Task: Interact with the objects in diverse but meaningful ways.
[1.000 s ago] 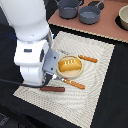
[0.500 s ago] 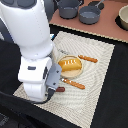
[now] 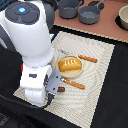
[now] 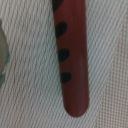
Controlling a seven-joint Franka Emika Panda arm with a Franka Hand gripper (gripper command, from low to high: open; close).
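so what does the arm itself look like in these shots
The arm is bulky, with glossy white rounded shells and dark seams at the joints. A blue light glows on its top segment. The white wrist block carries a small grey label. The gripper's fingers are hidden from the wrist view, but their dark tips show in the exterior view.

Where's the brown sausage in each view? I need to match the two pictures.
Exterior view: only a short end of the brown sausage shows, poking out beside the robot's wrist, next to the round plate; the rest is hidden.
Wrist view: the sausage fills the middle, running lengthwise, rounded end visible.
Shared landmark: the ribbed white placemat under it.
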